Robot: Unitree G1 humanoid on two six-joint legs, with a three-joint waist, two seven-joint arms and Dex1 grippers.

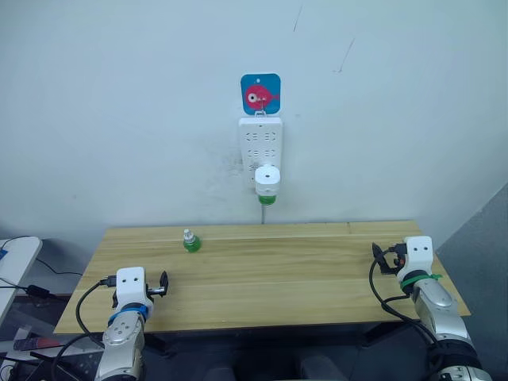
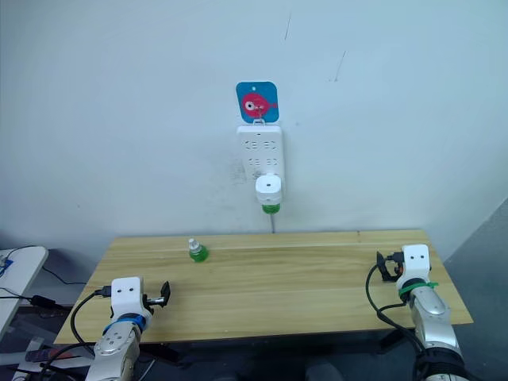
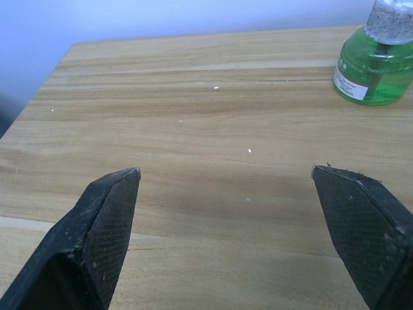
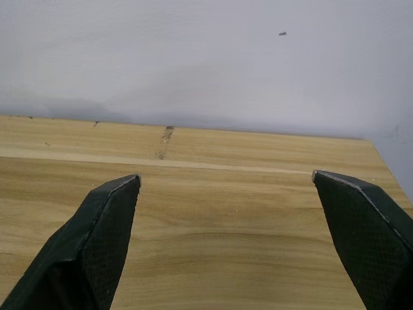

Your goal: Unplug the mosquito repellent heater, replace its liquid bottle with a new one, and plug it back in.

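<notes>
The white mosquito repellent heater is plugged into the bottom of a white power strip on the wall, with a green liquid bottle screwed in underneath. A second green bottle with a white cap stands upright on the wooden table, at the back left; it also shows as the bottle in the left wrist view. My left gripper rests open over the table's front left. My right gripper is open near the right edge. Both hold nothing.
A blue tag with a pink fish hangs above the power strip. A white side table with cables stands at the left of the wooden table.
</notes>
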